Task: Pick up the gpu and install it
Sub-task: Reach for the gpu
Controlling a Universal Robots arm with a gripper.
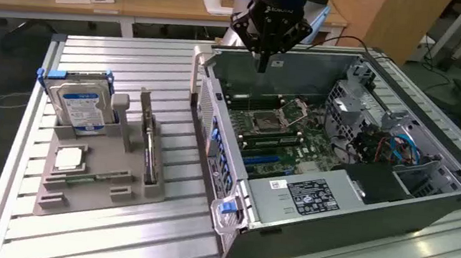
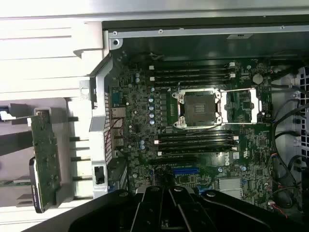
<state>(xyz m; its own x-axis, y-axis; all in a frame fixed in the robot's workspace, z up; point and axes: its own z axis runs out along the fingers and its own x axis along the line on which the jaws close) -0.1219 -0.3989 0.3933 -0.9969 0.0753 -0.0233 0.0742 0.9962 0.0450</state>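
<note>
The gpu stands on edge in a slot of the grey holder, at the exterior view's left of the open computer case. In the wrist view the gpu shows its green circuit board face. My gripper hangs over the motherboard in the case, well apart from the gpu, fingers shut together with nothing between them. The wrist view looks down past the dark fingers onto the motherboard, with its blue slot near them.
A silver hard drive with a blue-white label stands upright in the holder. A square chip and a narrow memory stick lie in front of it. Cables fill the case's right side. Desks with clutter stand behind.
</note>
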